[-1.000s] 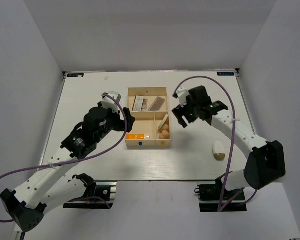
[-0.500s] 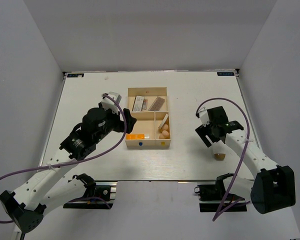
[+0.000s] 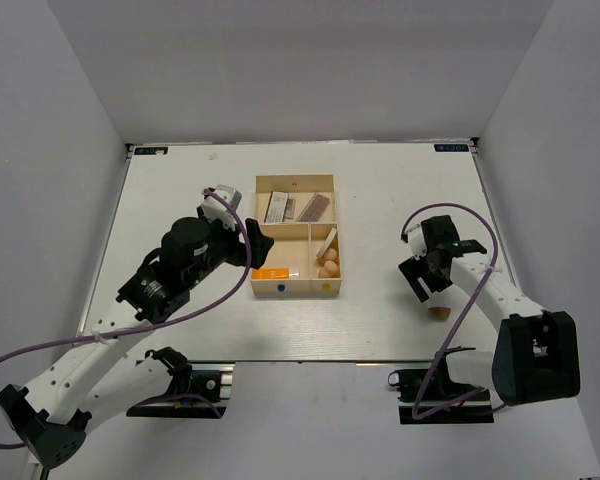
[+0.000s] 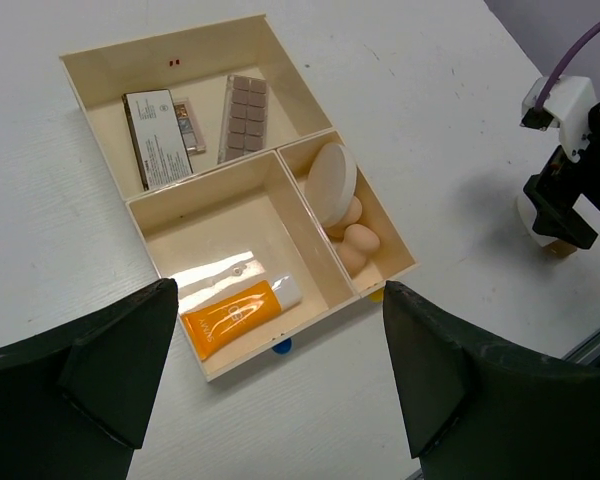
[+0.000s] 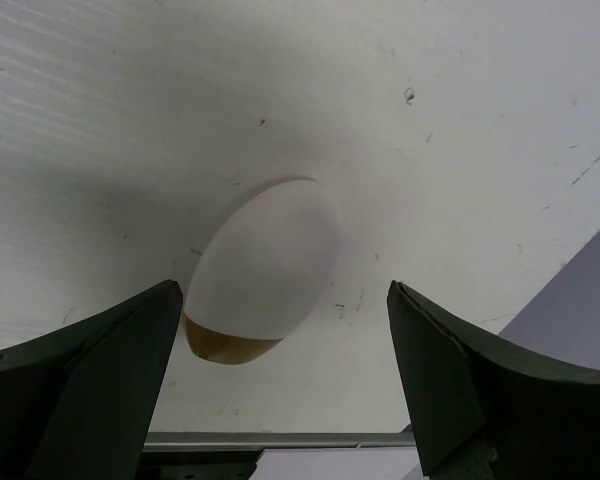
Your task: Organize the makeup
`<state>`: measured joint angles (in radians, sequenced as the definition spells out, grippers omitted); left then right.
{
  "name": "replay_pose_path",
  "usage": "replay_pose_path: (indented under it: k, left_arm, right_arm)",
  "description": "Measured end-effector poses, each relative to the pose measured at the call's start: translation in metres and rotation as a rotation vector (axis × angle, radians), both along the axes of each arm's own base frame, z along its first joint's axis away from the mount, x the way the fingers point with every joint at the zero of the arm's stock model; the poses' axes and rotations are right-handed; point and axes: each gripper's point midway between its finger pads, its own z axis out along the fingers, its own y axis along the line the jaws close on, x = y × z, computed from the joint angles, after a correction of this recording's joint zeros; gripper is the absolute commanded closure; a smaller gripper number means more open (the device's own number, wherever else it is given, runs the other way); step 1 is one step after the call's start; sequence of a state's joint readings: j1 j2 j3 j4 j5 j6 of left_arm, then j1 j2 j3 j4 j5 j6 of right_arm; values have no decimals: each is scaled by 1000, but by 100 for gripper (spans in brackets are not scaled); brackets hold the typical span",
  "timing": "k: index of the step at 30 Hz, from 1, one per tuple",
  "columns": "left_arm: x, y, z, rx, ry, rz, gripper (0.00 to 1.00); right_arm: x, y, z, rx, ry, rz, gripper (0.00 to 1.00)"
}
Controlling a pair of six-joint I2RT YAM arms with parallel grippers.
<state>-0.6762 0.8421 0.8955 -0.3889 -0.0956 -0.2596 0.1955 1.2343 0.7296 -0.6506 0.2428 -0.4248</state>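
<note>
Swung away from the tray's right side a second ago, the right gripper now hangs low over the white bottle at the near right of the table, well apart from the wooden tray. Its dark fingers are spread wide, one on each side of the bottle with bare tabletop showing in both gaps, so nothing is gripped. The bottle lies on its side, a smooth, matt, egg-like white body ending in a tan-brown cap that points toward the table's near edge. Around it the white table surface is finely grained and flecked with small dark scuffs.

Over by the tray's near-left side, the left gripper has barely shifted. It hovers with its blunt black fingers parted and nothing between them.

The tray is pale, thin-walled wood with three compartments. In the long back one lie three flat rectangles side by side: a pale-faced palette with fine print on it, a small clear-and-reddish one, and a grid palette of small brownish squares. The front left compartment holds the glossy orange tube, lying at a slant with its white cap toward the dividing wall. In the narrow front right compartment the cream round pad leans tilted against the wall, and the peach sponges, rounded and egg-shaped, are bunched just beside it, touching one another.
</note>
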Motion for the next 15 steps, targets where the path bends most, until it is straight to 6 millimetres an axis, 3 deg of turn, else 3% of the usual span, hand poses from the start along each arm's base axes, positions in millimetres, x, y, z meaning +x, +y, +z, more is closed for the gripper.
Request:
replay_pose_path:
  k: [15]
  left_arm:
    - [-8,3,12,-34,-31,-15,7]
  right_arm:
    - [-15,-12,-25,78,130,-116,11]
